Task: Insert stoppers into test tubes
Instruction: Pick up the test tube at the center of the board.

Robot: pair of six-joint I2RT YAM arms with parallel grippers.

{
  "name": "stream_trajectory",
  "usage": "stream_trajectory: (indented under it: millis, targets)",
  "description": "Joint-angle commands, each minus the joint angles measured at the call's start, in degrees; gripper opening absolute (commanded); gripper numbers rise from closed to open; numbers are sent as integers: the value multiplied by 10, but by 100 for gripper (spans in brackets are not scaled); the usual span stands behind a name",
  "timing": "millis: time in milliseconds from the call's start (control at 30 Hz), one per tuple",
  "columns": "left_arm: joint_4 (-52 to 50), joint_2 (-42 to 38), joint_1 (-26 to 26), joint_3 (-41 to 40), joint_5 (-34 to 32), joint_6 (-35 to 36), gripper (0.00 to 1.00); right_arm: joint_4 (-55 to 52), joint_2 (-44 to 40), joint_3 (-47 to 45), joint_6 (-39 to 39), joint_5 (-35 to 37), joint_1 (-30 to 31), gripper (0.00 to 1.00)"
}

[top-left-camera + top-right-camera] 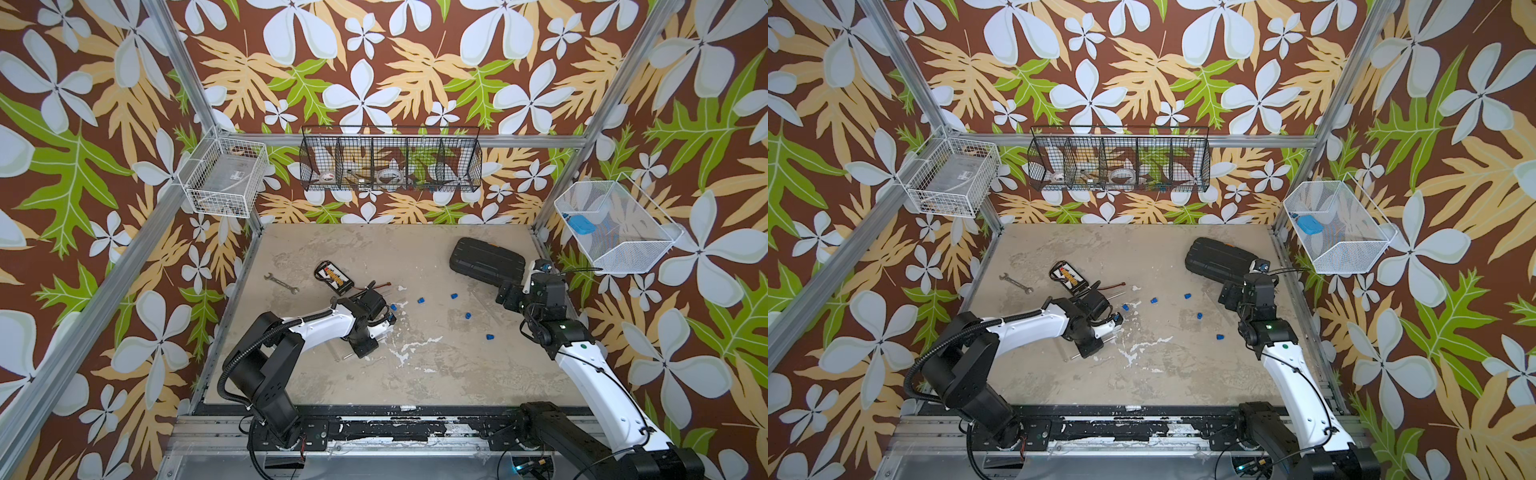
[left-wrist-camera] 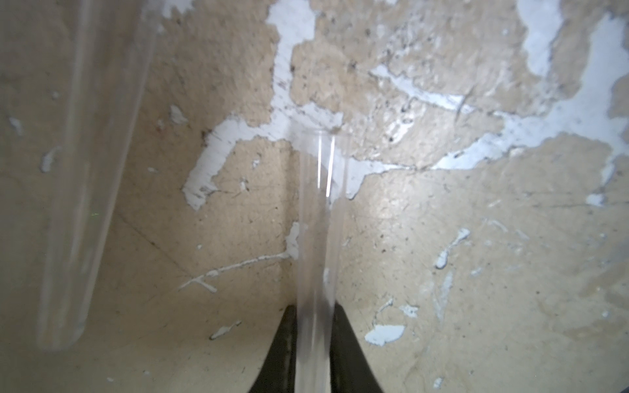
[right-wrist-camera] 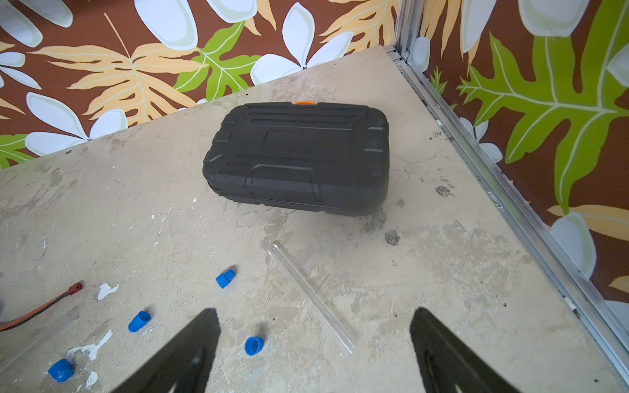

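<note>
Test tubes first: one slim clear tube is pinched tight in my left gripper, jaws closed right on it, over the worn beige tabletop. A second clear tube lies beside it. My right gripper hangs spread wide, holding nothing, above a third clear tube lying flat. Tiny bright-blue plug stoppers are scattered nearby, with a black hard case beyond.

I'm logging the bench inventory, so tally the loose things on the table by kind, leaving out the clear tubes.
Blue stoppers: 5
Silver wrench: 1
Black carry case: 1
Wired battery pack: 1
Total: 8
</note>
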Motion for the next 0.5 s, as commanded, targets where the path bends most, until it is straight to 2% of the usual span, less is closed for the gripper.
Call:
stream_trajectory:
  millis: [0,167,267,467]
  targets:
    - [1,1,-1,-2,-6,-1,6,2,-5,1,-10,7,0,90]
    - [21,-39,-1,-1,33,6,5,-23,-14,14,-2,-13,0,89]
    - [39,-69,-1,-4,70,9,3,-58,-12,34,20,-56,0,89]
    - [109,-144,-1,-23,129,14,0,-67,-2,40,96,-261,12,84]
